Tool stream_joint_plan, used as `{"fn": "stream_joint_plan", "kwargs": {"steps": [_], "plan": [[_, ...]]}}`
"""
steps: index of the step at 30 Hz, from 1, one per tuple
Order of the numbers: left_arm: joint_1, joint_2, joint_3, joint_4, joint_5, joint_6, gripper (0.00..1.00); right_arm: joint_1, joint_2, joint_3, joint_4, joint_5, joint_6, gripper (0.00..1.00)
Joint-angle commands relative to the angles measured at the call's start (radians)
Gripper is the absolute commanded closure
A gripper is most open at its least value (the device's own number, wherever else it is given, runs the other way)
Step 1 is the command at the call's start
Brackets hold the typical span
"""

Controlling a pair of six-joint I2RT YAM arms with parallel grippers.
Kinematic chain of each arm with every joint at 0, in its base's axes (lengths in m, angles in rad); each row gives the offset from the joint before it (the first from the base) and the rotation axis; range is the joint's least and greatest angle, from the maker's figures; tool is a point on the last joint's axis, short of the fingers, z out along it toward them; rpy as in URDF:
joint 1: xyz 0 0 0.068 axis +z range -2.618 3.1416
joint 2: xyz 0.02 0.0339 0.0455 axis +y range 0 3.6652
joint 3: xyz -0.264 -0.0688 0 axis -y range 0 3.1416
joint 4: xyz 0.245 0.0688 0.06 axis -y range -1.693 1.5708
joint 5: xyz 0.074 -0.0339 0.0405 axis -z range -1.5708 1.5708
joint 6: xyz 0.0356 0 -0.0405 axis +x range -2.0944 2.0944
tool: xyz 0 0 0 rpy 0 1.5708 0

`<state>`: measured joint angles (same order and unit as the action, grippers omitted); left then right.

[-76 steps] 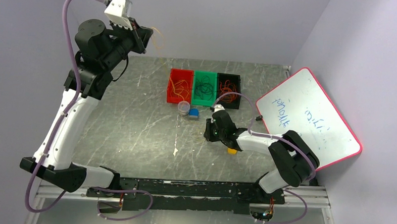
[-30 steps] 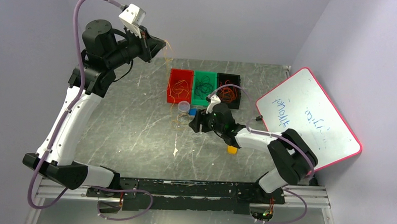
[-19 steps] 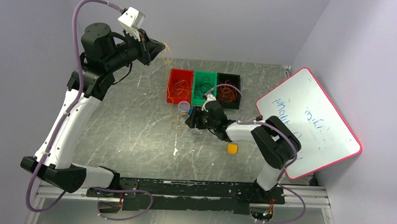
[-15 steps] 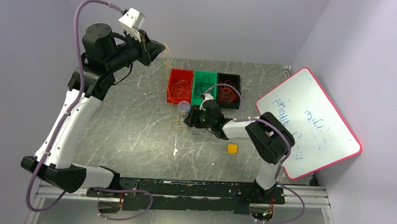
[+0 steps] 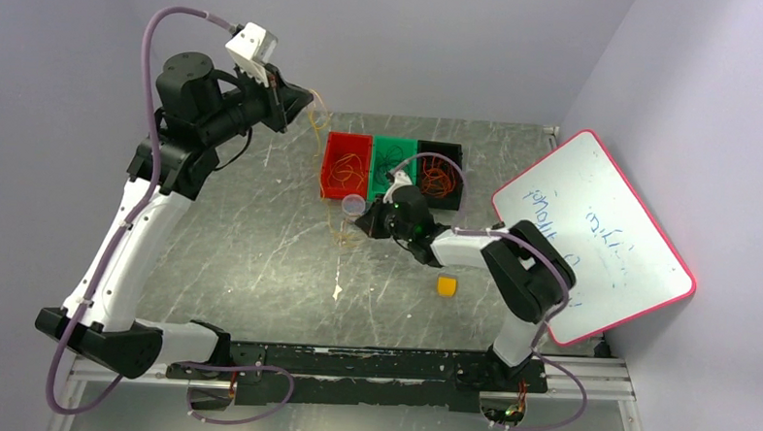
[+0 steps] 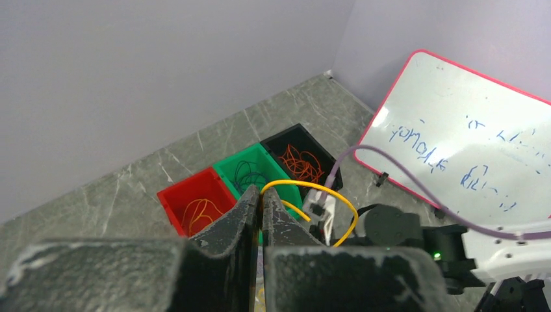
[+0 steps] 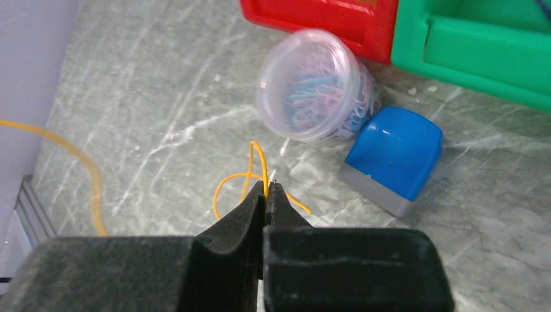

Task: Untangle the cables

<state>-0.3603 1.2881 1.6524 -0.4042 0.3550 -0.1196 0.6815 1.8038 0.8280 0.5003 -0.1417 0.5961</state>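
My left gripper [image 5: 302, 102] is raised high above the table's far left and is shut on a yellow-orange cable [image 6: 333, 199]. In the left wrist view the cable loops out from the closed fingertips [image 6: 262, 194]. My right gripper [image 5: 360, 228] is low over the table beside the bins. It is shut on a yellow-orange cable [image 7: 253, 158] whose small loops lie on the table [image 5: 337, 236]. A red bin [image 5: 327, 166] holds yellow-orange cables, a green bin [image 5: 392, 143] holds dark ones, and a black bin [image 5: 442, 146] holds red-orange ones.
A clear cup of paper clips [image 7: 316, 92] stands upright and a blue block [image 7: 394, 159] sits just ahead of the right gripper, in front of the bins. A yellow cube [image 5: 445, 286] sits on the table. A pink-edged whiteboard [image 5: 591, 234] leans at the right.
My right gripper has moved left and farther across the table toward the cup, holding the cable. My left gripper has swung to the right, still raised.
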Motion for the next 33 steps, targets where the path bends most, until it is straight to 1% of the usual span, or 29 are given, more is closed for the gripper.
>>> {"fn": "stream_joint_plan", "kwargs": {"steps": [1,6,10,14,15,20,26,33], "plan": [[0.011,0.001,-0.024,-0.001,-0.001,0.002,0.93,-0.006,-0.144,-0.031,-0.036,0.032,-0.074,1.0],[0.011,0.027,-0.035,0.007,0.009,0.002,0.93,-0.018,-0.266,-0.014,-0.122,0.05,-0.128,1.0],[0.011,0.055,-0.055,0.024,0.014,-0.002,0.93,-0.065,-0.287,0.062,-0.172,0.028,-0.133,1.0],[0.011,0.089,-0.105,0.063,0.013,0.003,0.93,-0.122,-0.224,0.165,-0.186,-0.029,-0.142,1.0],[0.011,0.101,-0.113,0.072,0.015,0.005,0.93,-0.131,-0.202,0.227,-0.191,-0.041,-0.147,1.0],[0.012,0.19,-0.121,0.127,0.018,0.014,0.93,-0.152,-0.104,0.388,-0.208,-0.064,-0.177,1.0],[0.013,0.345,-0.08,0.17,-0.06,-0.007,0.93,-0.181,-0.009,0.528,-0.23,-0.031,-0.188,1.0],[0.015,0.516,-0.032,0.213,-0.106,-0.024,0.93,-0.228,0.149,0.692,-0.231,-0.092,-0.161,1.0]]}}
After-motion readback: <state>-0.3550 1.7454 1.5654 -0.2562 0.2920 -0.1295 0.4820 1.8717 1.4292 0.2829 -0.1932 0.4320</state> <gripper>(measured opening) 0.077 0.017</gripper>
